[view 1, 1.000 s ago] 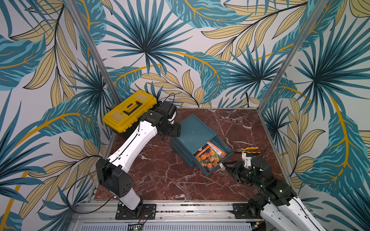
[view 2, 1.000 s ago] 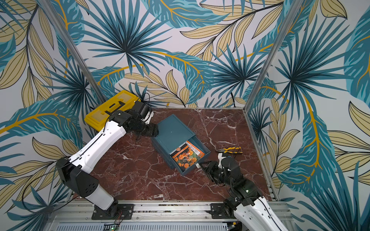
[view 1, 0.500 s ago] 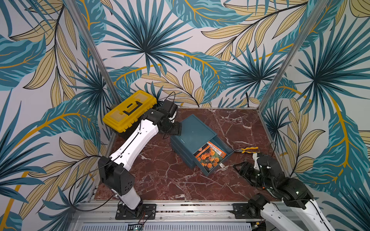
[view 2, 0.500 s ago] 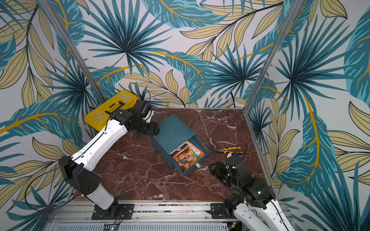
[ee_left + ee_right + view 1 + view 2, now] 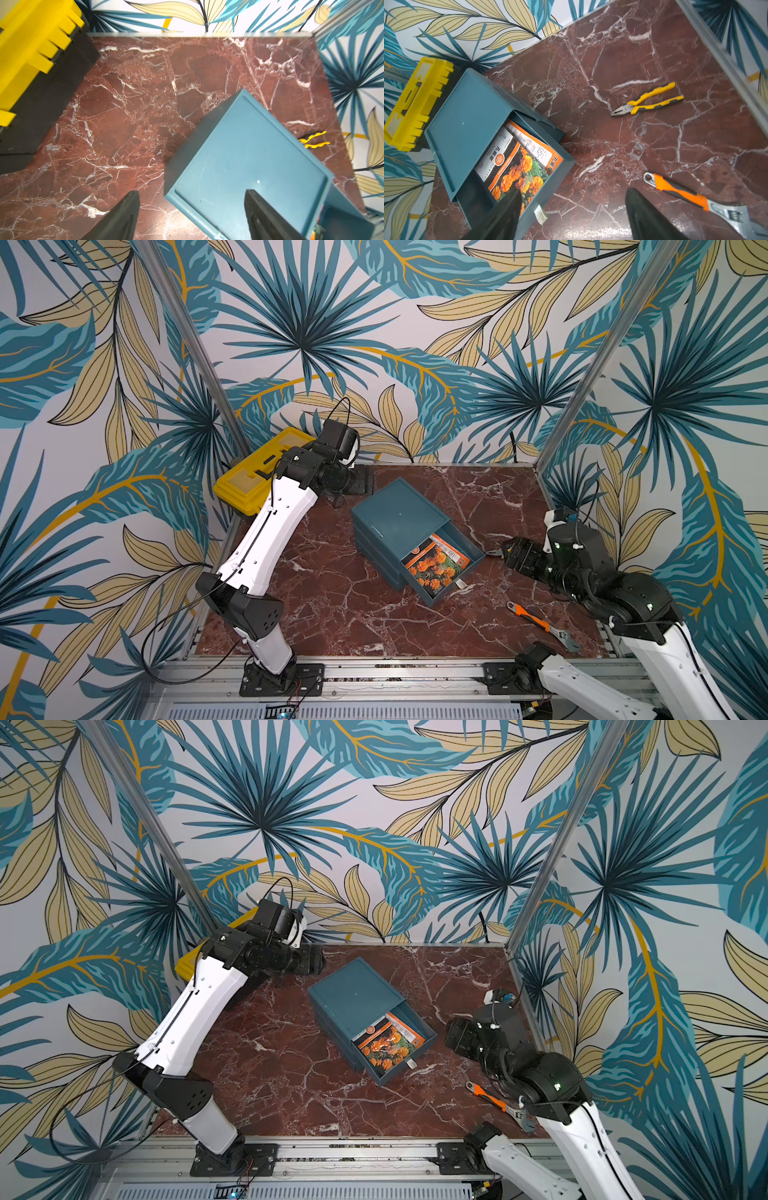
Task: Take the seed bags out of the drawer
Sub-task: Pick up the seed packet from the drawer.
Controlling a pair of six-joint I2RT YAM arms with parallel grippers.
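The teal drawer (image 5: 454, 588) stands pulled out of the top of a small teal cabinet (image 5: 398, 514) in the middle of the marble table. Orange seed bags (image 5: 435, 565) (image 5: 386, 1044) (image 5: 517, 164) with marigold pictures lie flat inside it, overlapping. My right gripper (image 5: 574, 194) hovers open to the right of the drawer front, in a top view (image 5: 505, 552), holding nothing. Behind the cabinet's back left corner my left gripper (image 5: 191, 195) is raised and open, empty, seen in a top view (image 5: 362, 486).
A yellow toolbox (image 5: 249, 481) sits at the back left corner. An orange-handled wrench (image 5: 536, 620) (image 5: 681, 192) lies near the front right. Yellow pliers (image 5: 648, 101) (image 5: 313, 141) lie right of the cabinet. A small white tab (image 5: 540, 214) sticks out of the drawer front.
My right gripper has drawn back to the right, away from the drawer front, and its jaws have widened. The left gripper has also opened wider and shifted slightly back.
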